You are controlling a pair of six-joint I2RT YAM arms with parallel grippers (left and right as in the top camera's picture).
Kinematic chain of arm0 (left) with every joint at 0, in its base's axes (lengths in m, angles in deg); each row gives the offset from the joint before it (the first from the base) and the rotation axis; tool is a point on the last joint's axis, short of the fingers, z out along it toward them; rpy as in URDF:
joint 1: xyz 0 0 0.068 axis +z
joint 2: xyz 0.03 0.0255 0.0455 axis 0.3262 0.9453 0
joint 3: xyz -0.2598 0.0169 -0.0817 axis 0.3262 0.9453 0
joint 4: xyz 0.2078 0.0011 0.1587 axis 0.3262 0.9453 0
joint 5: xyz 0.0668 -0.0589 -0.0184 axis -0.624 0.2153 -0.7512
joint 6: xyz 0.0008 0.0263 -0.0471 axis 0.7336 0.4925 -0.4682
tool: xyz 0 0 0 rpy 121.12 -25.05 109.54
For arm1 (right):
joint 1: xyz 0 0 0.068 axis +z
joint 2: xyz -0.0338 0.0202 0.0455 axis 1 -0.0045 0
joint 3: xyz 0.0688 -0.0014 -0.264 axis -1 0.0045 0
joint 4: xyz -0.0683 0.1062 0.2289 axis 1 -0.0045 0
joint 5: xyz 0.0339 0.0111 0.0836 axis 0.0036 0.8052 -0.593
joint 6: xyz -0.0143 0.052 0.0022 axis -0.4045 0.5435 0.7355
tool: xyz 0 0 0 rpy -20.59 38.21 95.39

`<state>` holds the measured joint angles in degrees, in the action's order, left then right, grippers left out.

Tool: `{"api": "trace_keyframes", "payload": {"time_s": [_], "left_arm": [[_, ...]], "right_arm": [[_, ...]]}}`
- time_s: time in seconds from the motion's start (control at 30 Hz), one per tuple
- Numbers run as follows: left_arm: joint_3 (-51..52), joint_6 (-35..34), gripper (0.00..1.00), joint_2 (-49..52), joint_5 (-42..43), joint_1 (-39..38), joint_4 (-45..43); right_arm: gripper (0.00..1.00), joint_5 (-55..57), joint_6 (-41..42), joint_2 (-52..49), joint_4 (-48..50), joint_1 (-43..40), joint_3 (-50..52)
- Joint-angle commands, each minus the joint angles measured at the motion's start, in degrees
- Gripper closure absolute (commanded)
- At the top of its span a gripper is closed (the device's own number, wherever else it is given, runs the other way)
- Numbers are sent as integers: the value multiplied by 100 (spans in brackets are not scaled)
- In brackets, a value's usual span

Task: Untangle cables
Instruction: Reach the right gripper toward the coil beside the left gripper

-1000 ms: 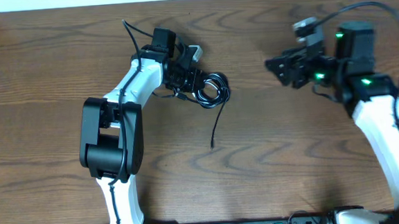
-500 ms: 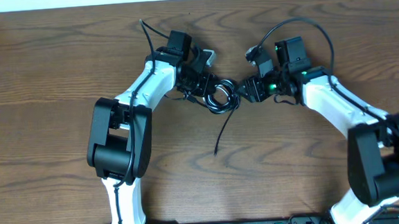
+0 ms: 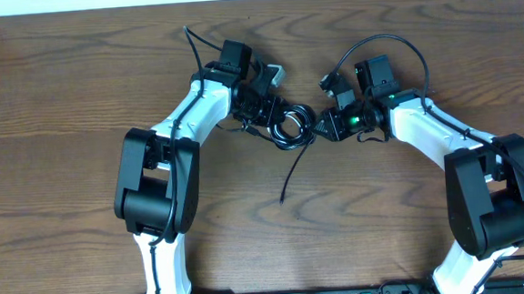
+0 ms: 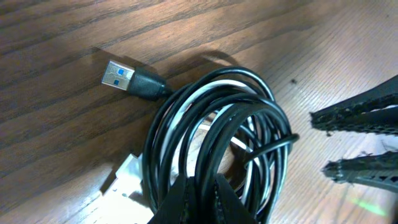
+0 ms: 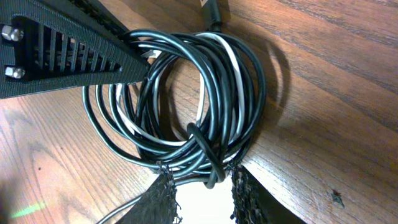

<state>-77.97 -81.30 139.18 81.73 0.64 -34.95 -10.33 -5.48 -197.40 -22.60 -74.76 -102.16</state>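
Readable text: none in any view.
Cables (image 4: 211, 124): no print can be made out on the black or white sheaths.
USB plug (image 4: 118, 74), up-left of the cables' coil: no mark or logo legible on the metal shell.
Left arm (image 3: 180, 114): no lettering legible from overhead.
Right arm (image 3: 430, 135): no lettering legible from overhead.
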Motion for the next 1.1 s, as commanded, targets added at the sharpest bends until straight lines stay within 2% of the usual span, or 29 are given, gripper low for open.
{"api": "trace_keyframes", "payload": {"time_s": [0.0,0.23,0.5,0.8,1.07], "left_arm": [[63,-133,91,-59,444,-17,-46],[63,-46,91,-50,507,-83,-92],[63,-55,91,90,439,-212,-199],[63,-98,91,133,442,-232,-260],[63,-96,91,175,439,-232,-286]], "right_arm": [[72,-120,37,2,-7,55,-90],[65,-57,9,2,-39,44,-90],[73,35,-232,2,-109,46,-90],[75,704,-1458,-116,-326,190,-90],[84,802,-1788,-234,-254,529,-90]]}}
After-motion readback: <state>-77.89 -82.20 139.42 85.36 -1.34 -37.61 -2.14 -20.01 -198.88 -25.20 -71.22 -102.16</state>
